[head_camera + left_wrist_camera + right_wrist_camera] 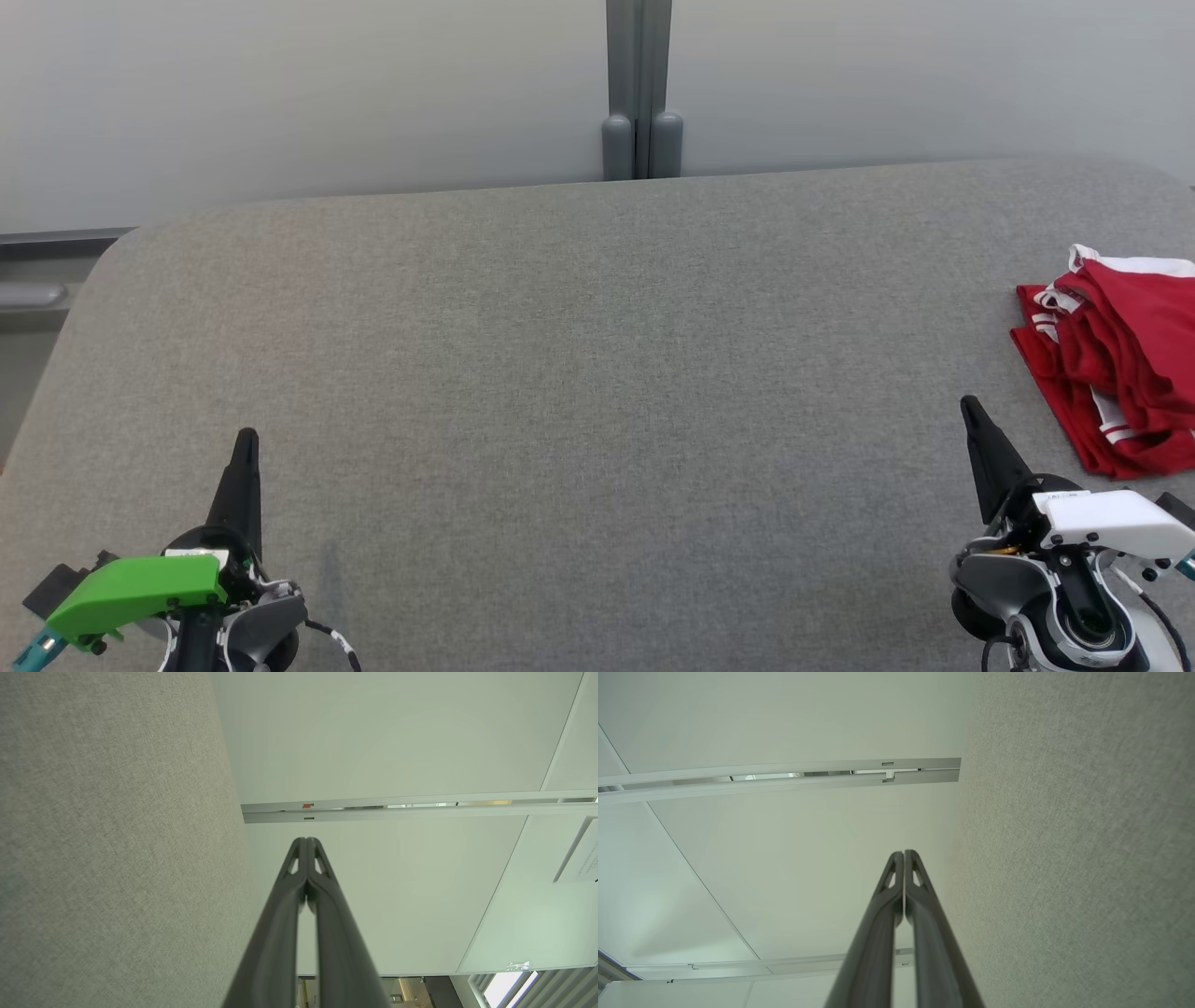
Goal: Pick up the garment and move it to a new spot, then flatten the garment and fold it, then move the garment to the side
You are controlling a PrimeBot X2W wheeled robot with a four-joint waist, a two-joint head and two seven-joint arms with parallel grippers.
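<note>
Grey tabletop (579,373), pale wall (280,93) behind, red garment (1125,364) rightward; left end effector (246,443) and right end effector (971,408) clenched

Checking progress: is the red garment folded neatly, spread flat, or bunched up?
Folded. The red garment lies in a folded stack of overlapping layers on the gray surface, partly cut off by the picture's edge.

Red garment (1116,369) (white trim), folded, far right on grey surface

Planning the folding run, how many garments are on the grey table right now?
1. A folded red garment with white trim lies near the table's right side, ahead of the right pincer; the picture's edge cuts it off, so more may be hidden.
</note>
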